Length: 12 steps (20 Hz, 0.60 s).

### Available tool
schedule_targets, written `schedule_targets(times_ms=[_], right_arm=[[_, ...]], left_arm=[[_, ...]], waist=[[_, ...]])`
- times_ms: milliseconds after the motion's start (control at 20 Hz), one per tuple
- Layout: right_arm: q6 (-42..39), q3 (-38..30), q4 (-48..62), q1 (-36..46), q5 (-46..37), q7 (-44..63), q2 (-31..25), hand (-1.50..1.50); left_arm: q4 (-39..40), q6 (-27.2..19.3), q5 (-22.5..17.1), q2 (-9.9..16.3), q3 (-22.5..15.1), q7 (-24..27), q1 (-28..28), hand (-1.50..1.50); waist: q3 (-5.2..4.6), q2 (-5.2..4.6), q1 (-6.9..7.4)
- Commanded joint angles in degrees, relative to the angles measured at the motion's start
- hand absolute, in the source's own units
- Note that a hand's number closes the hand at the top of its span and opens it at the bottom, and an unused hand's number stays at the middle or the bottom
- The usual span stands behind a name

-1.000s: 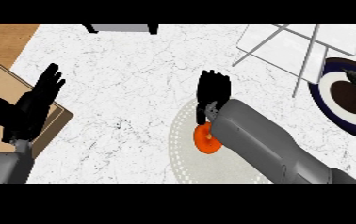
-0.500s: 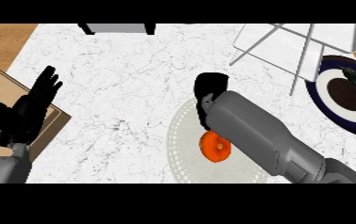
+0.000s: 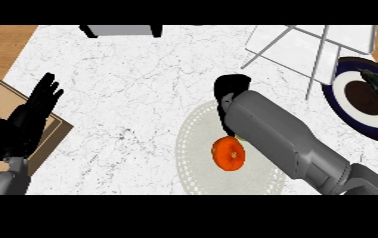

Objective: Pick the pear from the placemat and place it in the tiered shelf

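Note:
An orange-red pear (image 3: pixel 229 154) lies on the round white placemat (image 3: pixel 196 142) at the lower middle of the counter. My right hand (image 3: pixel 232 86) is bent downward over the mat's far edge, just beyond the pear. The grey forearm (image 3: pixel 284 137) crosses the mat's right half and hides most of the hand. The pear shows against the wrist's left side; whether the hand touches it is hidden. The tiered shelf (image 3: pixel 319 49), a white board on thin metal legs, stands at the upper right. My left hand (image 3: pixel 33 114) rests open at the left edge, fingers up.
A dark blue plate (image 3: pixel 331 99) with a dark item on it sits at the right edge, below the shelf. A wooden board (image 3: pixel 55 132) lies under the left hand. A grey object with black legs (image 3: pixel 122 30) stands at the counter's far edge.
The right hand has tipped down from fingers-up to folded over the mat's far edge, and the forearm still covers part of the mat. The left hand has stayed put.

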<state>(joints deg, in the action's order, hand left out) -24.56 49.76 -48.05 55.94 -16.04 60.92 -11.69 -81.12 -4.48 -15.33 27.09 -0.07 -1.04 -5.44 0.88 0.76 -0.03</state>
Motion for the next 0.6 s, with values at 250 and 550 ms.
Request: schedule_targets(times_ms=[250, 550], right_arm=[[-2.58, 0.76, 2.35, -1.67, -2.83, 3.35, -1.56, -1.5], [-2.67, 1.36, -1.06, -6.22, -4.74, 1.9, -3.28, -1.5]], left_arm=[[4.15, 0.81, 0.67, -1.06, -0.34, -0.89, 5.4, 0.0], [3.29, 0.75, 0.53, -0.63, 1.04, -2.16, 5.21, 0.0]], waist=[[-0.95, -0.75, 0.06], [-0.92, -0.43, -0.5]])
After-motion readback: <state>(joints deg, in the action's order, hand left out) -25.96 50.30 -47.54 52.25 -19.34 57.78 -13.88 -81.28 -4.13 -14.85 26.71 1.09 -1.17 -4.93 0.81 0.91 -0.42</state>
